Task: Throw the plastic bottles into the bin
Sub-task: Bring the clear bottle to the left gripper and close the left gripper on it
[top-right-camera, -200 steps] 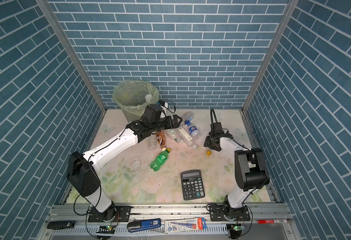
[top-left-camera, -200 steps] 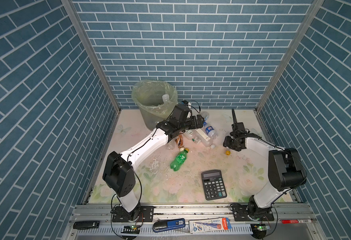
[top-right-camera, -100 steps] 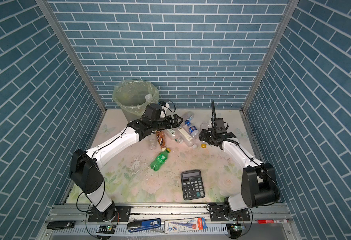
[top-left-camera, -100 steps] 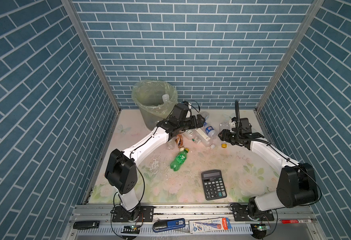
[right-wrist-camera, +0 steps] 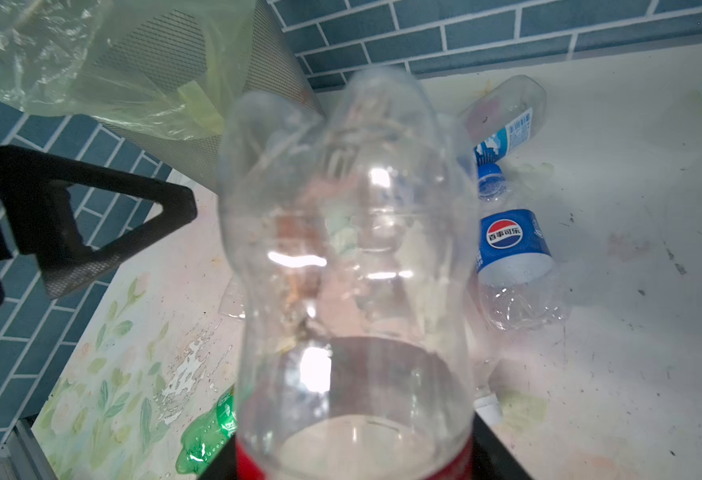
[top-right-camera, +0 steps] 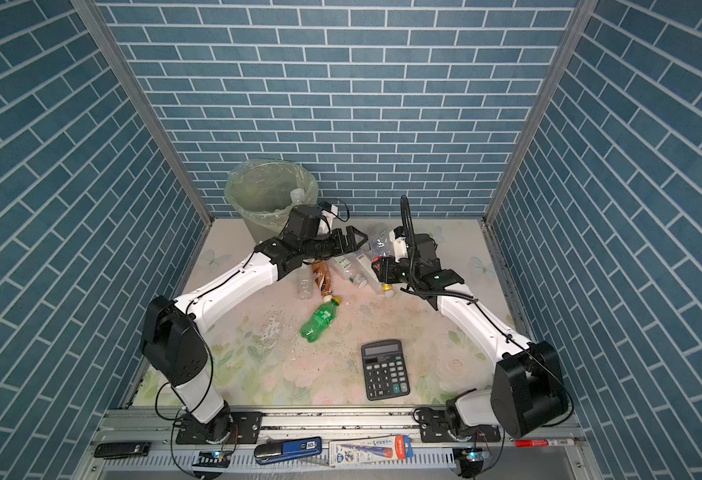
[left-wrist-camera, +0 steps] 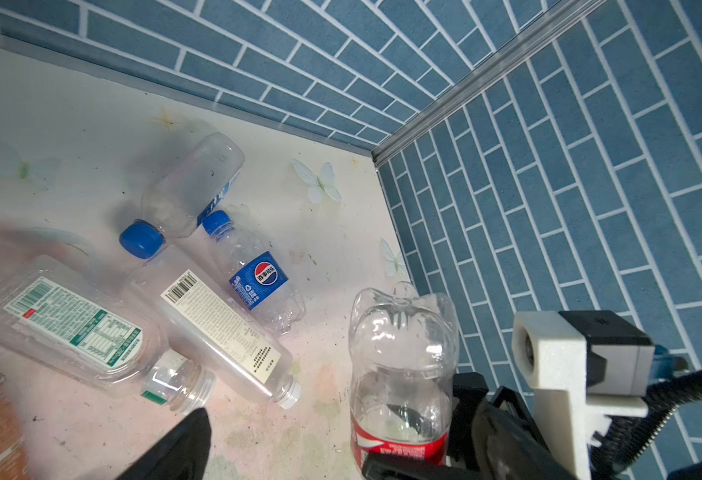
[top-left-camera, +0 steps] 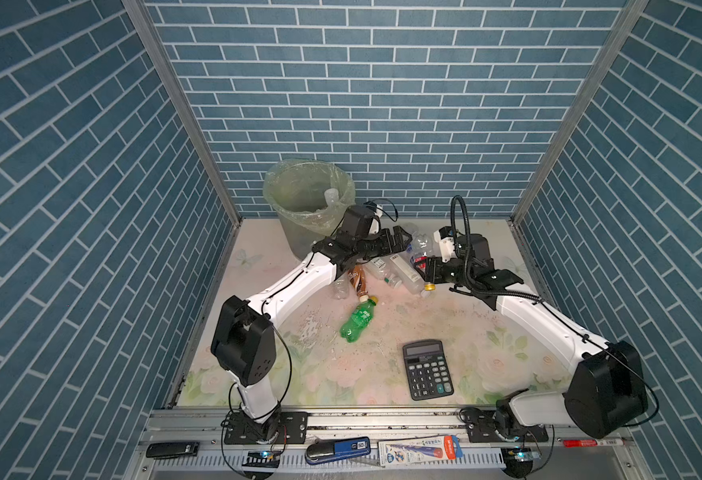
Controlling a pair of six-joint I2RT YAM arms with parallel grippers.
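Note:
My right gripper [top-left-camera: 424, 266] [right-wrist-camera: 353, 467] is shut on a clear bottle with a red label [right-wrist-camera: 349, 270] [left-wrist-camera: 403, 353] [top-right-camera: 379, 262], holding it at the label, base pointing away from the wrist. My left gripper [top-left-camera: 401, 239] [top-right-camera: 355, 241] stands open and empty just left of that bottle, over the heap. Both of its fingers [left-wrist-camera: 187, 440] show in the left wrist view. The bin [top-left-camera: 307, 199] [top-right-camera: 270, 195] [right-wrist-camera: 154, 62] stands at the back left with one bottle [top-left-camera: 331, 195] inside. On the table lie a green bottle [top-left-camera: 357, 320], a brown one [top-left-camera: 357, 279], a blue-labelled one [left-wrist-camera: 257, 274] and clear ones [left-wrist-camera: 216, 328].
A black calculator [top-left-camera: 427, 370] [top-right-camera: 385, 370] lies near the front, right of centre. Blue brick walls close in three sides, with a metal corner post [left-wrist-camera: 465, 91] near the bottles. A rail with pens and tools [top-left-camera: 382, 449] runs along the front edge.
My right arm has swung left and away from the side wall, carrying the red-labelled bottle up beside the left gripper. The left arm has barely moved and stays open.

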